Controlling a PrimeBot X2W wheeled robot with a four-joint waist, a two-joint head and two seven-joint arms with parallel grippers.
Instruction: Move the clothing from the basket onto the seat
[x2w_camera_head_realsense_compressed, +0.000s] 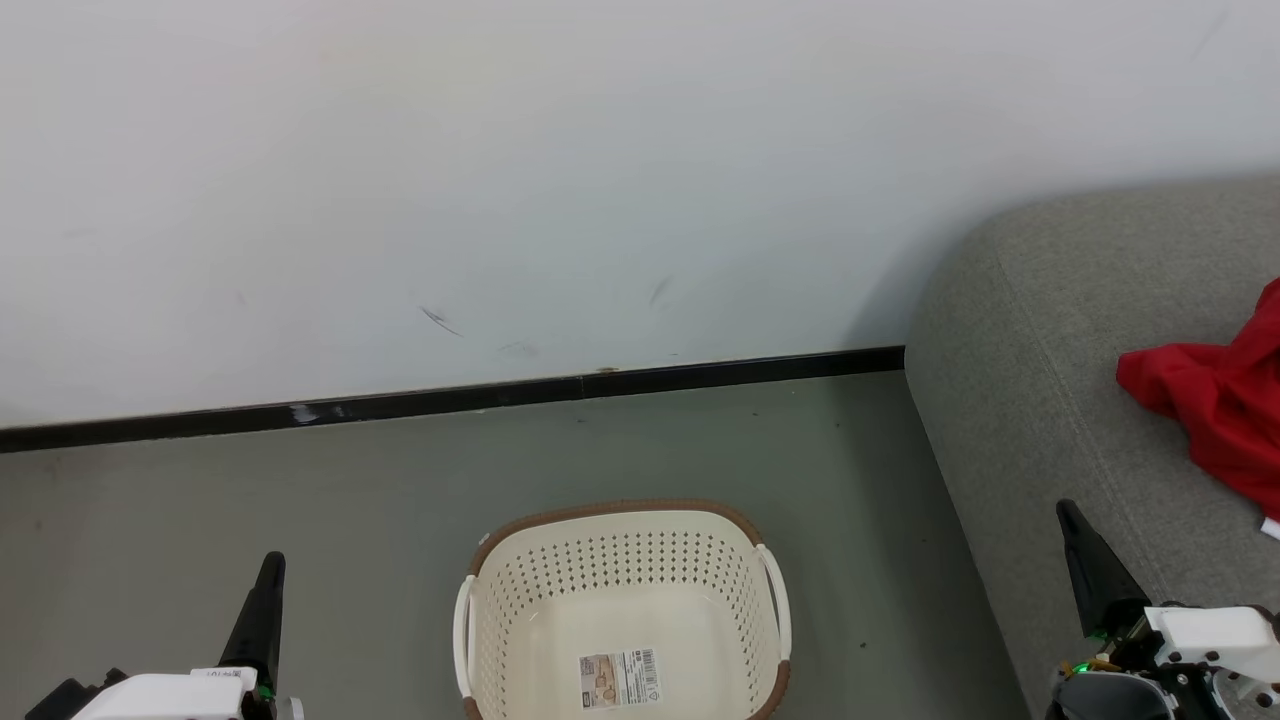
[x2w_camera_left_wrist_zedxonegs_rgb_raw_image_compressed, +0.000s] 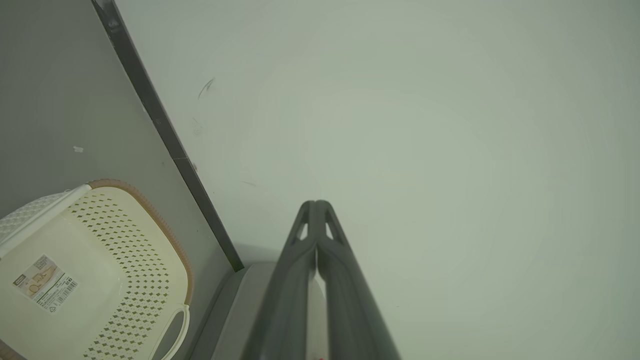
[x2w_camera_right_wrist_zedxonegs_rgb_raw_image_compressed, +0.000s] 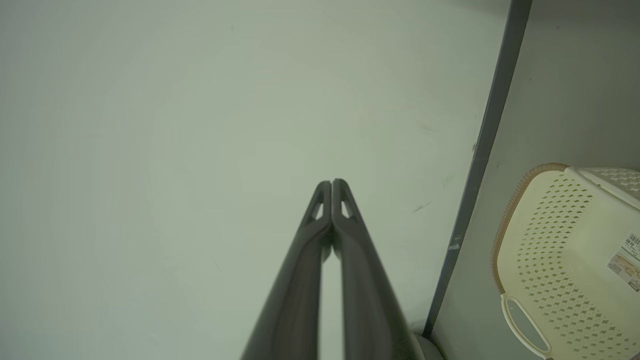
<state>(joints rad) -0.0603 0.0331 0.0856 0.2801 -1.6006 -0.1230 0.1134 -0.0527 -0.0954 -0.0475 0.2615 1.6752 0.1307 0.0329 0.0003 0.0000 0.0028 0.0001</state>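
Observation:
The cream perforated basket (x2w_camera_head_realsense_compressed: 625, 610) stands on the floor at the bottom middle of the head view, with nothing inside but its label sticker. Red clothing (x2w_camera_head_realsense_compressed: 1215, 400) lies on the grey seat (x2w_camera_head_realsense_compressed: 1030, 400) at the right edge, partly cut off by the frame. Left of the basket my left gripper (x2w_camera_head_realsense_compressed: 270, 570) points up, shut and holding nothing. Over the seat's front part my right gripper (x2w_camera_head_realsense_compressed: 1068, 515) is also shut and holds nothing. In the left wrist view the basket (x2w_camera_left_wrist_zedxonegs_rgb_raw_image_compressed: 100, 270) lies lower left of the shut gripper (x2w_camera_left_wrist_zedxonegs_rgb_raw_image_compressed: 316, 204). In the right wrist view the basket (x2w_camera_right_wrist_zedxonegs_rgb_raw_image_compressed: 565, 260) sits right of the shut gripper (x2w_camera_right_wrist_zedxonegs_rgb_raw_image_compressed: 332, 183).
A white wall (x2w_camera_head_realsense_compressed: 600, 180) with a black baseboard (x2w_camera_head_realsense_compressed: 450, 398) runs behind the basket. Grey-green floor (x2w_camera_head_realsense_compressed: 300, 500) surrounds the basket. The seat's rounded corner rises at the right, close to the wall.

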